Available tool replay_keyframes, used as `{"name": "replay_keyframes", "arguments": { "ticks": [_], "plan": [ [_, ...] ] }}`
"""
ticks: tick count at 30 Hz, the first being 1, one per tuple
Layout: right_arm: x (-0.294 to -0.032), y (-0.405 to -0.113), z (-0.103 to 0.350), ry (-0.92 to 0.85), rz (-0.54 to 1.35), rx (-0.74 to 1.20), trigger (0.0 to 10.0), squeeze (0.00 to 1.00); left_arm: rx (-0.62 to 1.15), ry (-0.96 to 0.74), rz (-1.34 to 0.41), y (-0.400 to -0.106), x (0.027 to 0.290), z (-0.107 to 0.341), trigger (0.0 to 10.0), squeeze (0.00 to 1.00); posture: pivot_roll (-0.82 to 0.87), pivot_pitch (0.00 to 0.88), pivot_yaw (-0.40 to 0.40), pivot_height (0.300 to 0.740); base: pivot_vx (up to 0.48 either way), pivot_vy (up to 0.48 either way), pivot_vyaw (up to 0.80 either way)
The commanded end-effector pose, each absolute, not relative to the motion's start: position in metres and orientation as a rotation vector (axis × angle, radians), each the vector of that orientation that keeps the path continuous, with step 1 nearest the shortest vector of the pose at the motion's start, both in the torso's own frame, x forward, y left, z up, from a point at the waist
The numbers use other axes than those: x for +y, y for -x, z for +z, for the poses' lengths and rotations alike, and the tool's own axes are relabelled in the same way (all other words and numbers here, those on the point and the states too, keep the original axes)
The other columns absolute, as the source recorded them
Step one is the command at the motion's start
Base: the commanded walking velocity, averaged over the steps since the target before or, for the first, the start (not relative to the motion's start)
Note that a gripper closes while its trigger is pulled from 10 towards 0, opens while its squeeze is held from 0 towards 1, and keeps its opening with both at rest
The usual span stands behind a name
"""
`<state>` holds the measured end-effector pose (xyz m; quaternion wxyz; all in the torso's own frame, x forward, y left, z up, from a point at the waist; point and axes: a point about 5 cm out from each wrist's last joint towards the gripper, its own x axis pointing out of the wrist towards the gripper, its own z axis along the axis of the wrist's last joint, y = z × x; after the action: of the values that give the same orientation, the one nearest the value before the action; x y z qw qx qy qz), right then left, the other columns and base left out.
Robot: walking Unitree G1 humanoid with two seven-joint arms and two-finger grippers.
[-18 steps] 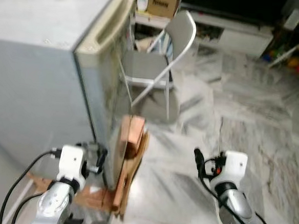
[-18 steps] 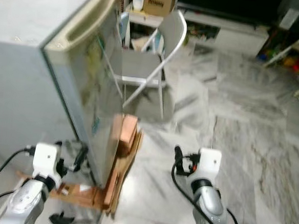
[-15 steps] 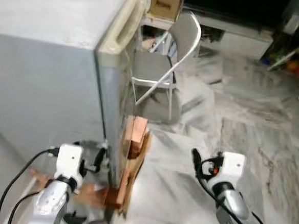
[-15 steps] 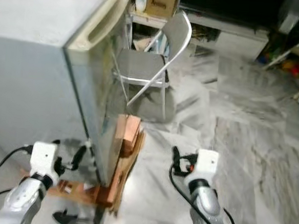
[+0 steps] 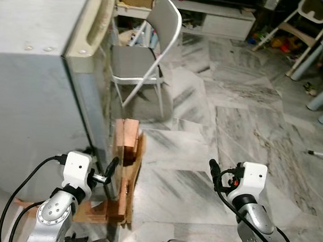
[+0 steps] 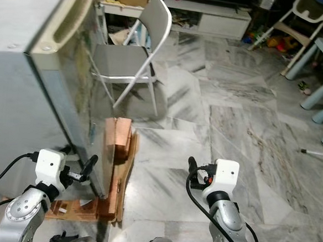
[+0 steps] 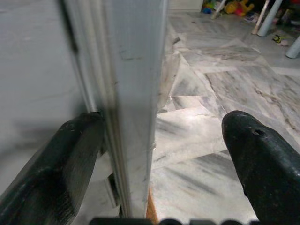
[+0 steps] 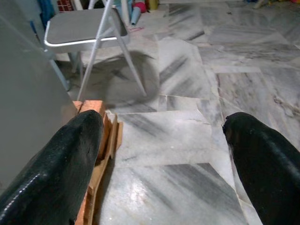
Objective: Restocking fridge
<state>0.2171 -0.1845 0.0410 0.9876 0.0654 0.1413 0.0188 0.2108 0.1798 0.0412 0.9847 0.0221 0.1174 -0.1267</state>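
The fridge (image 5: 37,79) stood at the robot's left, its door (image 6: 75,120) closed or nearly so, with the door's free vertical edge facing the robot and running straight up from the floor. The left gripper (image 7: 159,154) was low at that edge with its jaws spread wide: one finger (image 7: 51,168) lay on the cabinet side of the edge and the other (image 7: 267,164) hung out over the marble floor (image 5: 222,131), so the door edge passed upright between them, close to the inner finger. The right gripper (image 8: 161,154) hovered well apart to the right over bare floor, jaws likewise spread and holding nothing. The left arm was plainly the nearer, and the coming move probably turned on hooking that edge and swinging the door outward. A stack of wooden boards (image 5: 126,168) leaned by the fridge's base, and a folding chair (image 5: 146,56) stood beyond, in the likely path of the door's swing.
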Motion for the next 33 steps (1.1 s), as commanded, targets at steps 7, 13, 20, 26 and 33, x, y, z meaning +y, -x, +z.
{"name": "replay_keyframes", "arguments": {
  "ticks": [7,13,20,26,33],
  "plan": [
    [-0.187,-0.218,0.046,-0.117,0.045,0.281,10.0,0.00,0.209,-0.010,-0.150,-0.215,0.188,0.043,10.0,0.00,0.04,0.024,-0.079,0.740,0.000,0.000,-0.34],
    [-0.187,-0.218,0.046,-0.115,0.051,0.287,10.0,0.00,0.177,-0.029,-0.125,-0.228,0.188,0.048,10.0,0.00,0.04,0.029,-0.084,0.740,0.000,0.000,0.00],
    [-0.196,-0.208,0.047,-0.067,0.040,0.320,10.0,0.00,0.138,-0.042,-0.206,-0.248,0.177,0.058,10.0,0.00,0.03,0.031,-0.083,0.740,0.000,0.000,0.00],
    [-0.212,-0.182,0.035,0.001,-0.006,0.413,10.0,0.00,0.101,-0.083,-0.219,-0.271,0.174,0.067,10.0,0.00,0.02,0.027,-0.077,0.740,0.000,0.000,0.00],
    [-0.217,-0.171,0.030,-0.004,-0.007,0.448,10.0,0.00,-0.072,-0.081,-0.632,-0.281,0.083,0.115,10.0,0.00,0.01,0.019,-0.075,0.740,0.000,0.000,0.00]
  ]
}}
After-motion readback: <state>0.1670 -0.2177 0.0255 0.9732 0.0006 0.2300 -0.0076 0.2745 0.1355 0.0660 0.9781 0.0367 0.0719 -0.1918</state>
